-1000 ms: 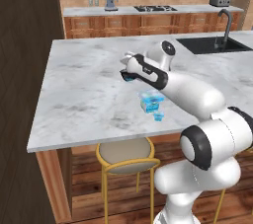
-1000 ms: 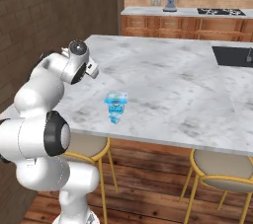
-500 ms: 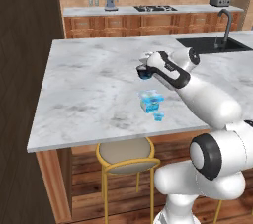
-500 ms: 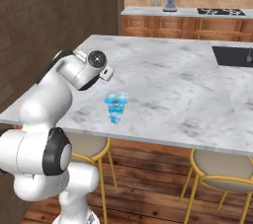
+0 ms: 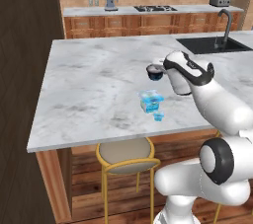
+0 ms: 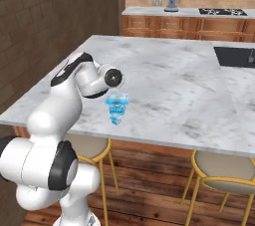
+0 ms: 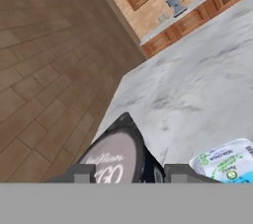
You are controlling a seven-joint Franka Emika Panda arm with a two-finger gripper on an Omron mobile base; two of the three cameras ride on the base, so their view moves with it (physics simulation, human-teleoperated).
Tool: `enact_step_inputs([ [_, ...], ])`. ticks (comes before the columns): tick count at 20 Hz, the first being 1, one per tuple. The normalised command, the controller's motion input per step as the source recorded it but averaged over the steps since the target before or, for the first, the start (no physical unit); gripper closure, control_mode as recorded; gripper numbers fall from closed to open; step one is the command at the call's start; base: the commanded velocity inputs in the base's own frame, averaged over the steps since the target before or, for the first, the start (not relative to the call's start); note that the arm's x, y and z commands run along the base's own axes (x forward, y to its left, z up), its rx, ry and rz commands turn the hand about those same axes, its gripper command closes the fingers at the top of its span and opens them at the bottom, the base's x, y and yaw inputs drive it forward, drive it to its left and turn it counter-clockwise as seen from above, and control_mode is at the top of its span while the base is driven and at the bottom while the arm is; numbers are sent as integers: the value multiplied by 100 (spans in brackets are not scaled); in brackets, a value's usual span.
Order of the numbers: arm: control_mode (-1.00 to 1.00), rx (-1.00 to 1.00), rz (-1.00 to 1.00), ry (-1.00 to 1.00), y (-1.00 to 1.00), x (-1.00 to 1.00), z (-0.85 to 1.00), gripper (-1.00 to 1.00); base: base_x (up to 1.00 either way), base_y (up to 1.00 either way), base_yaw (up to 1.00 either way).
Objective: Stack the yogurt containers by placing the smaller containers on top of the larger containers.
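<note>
The marble counter (image 5: 89, 90) is seen bearing the squarish light-blue tub (image 5: 150, 100), with the tiny light-blue cup (image 5: 158, 115) set just beside it. Above the counter – near the tub (off its far side) – the dark cup (image 5: 154, 72) is held clamped in the gripper (image 5: 157, 70).

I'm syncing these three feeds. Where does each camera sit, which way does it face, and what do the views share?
Left base view: behind the arm to its left, looking forward and down over the counter; the arm rises at lower right, its tool holding the dark cup.
Right base view: behind to its right, same counter; the arm rises at lower left.
Hand view: on the hand, looking along the tool, with the fingertips low.
Shared: the blue tub appears in all three.
</note>
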Motion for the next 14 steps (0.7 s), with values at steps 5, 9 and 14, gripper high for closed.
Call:
enact_step_inputs([
  [5,-100,0,0,0,0,0,-8,100,0,0,0],
  [9,-100,0,0,0,-3,0,-15,100,0,0,0],
  [14,-100,0,0,0,-16,10,-6,100,0,0,0],
])
